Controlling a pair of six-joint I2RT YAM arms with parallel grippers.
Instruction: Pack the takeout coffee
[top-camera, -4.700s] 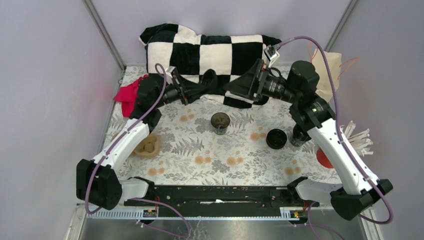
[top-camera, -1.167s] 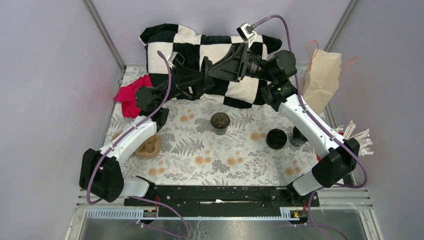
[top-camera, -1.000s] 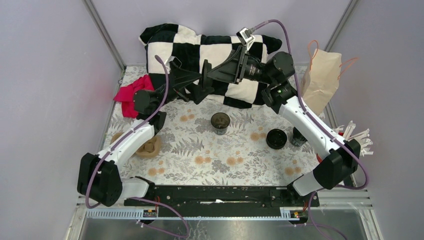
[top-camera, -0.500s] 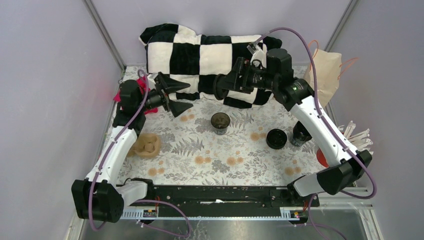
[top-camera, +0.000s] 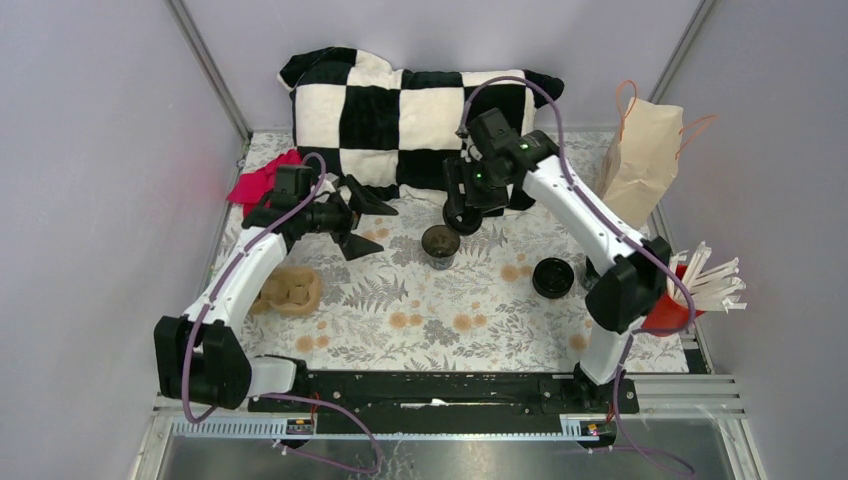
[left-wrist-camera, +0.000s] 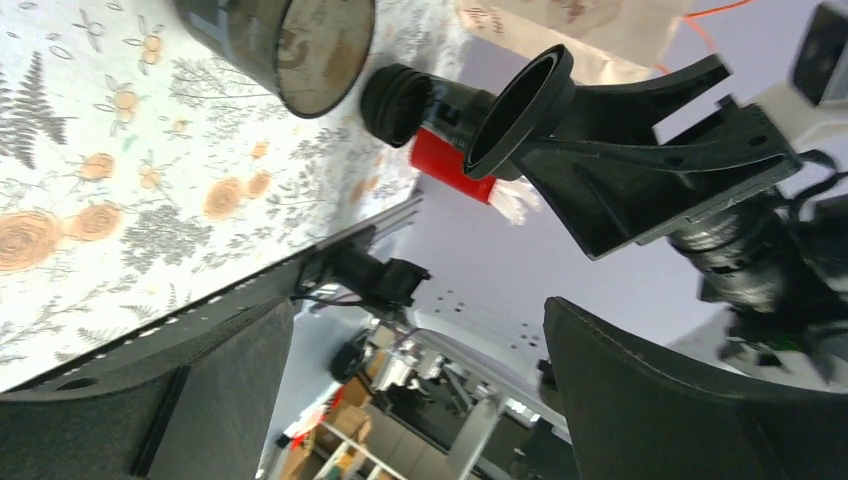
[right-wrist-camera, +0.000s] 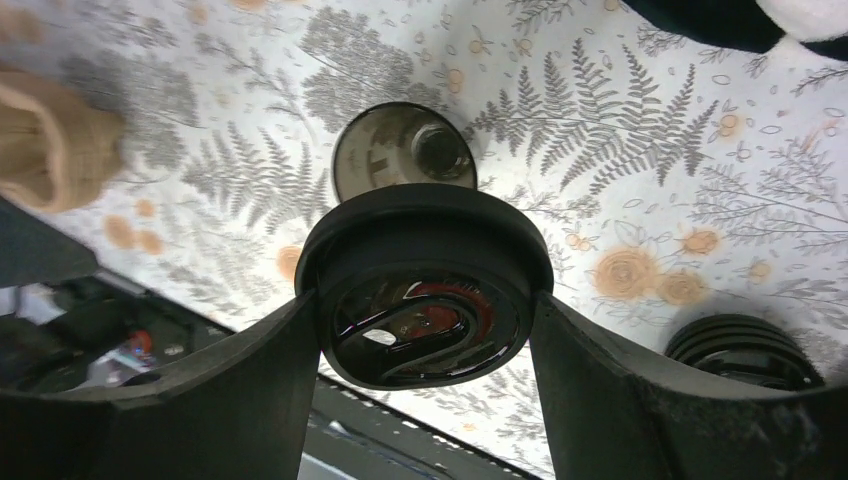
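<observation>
Right wrist view: the right gripper (right-wrist-camera: 425, 300) is clamped on a glossy round black plastic lid (right-wrist-camera: 425, 235), held near an open, smoky see-through plastic cup (right-wrist-camera: 403, 150) standing on the fern-printed cloth (right-wrist-camera: 620, 130). A stack of black lids stands apart to the right. The left gripper (top-camera: 375, 225) gapes wide, empty.

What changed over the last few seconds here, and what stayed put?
The left pincer opened, let go of the lid and drew back left. The right pincer, gripping the lid, swung from the pillow down toward the open cup. The open cup, the stack of lids and the carrier stayed put.
</observation>
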